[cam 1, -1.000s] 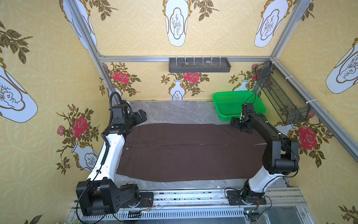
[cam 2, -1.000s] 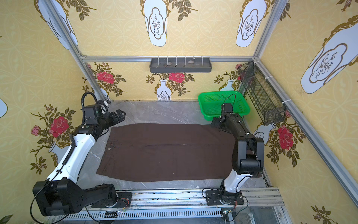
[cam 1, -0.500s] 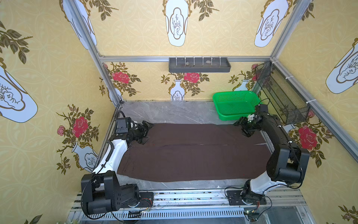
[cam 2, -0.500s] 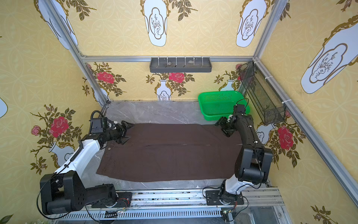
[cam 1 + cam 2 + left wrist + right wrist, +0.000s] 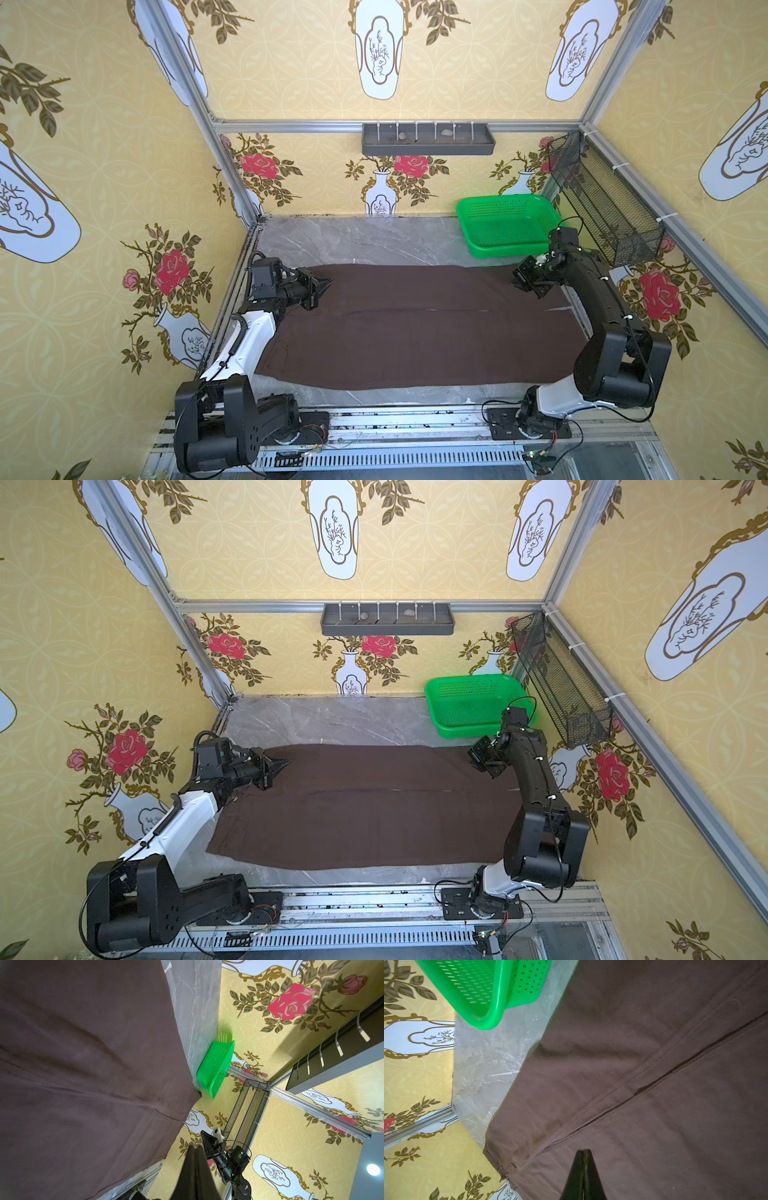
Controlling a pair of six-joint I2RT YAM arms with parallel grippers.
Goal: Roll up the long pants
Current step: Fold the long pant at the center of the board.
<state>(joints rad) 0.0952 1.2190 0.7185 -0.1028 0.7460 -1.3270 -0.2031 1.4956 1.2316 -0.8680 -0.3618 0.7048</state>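
The long pants (image 5: 415,328) lie flat on the worktop (image 5: 374,241); left end effector (image 5: 328,281) and right end effector (image 5: 516,286), both closed with nothing visibly pinched, sit at the upper corners, presumably to start rolling.

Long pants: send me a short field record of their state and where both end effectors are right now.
pants: long pants spread flat on the table, not yet rolled
left end effector: shut, at the pants' far corner on its own side
right end effector: shut, over the far corner at the opposite end
cloth pinched: none in either
basket: green basket empty, far right of the table, clear of the pants
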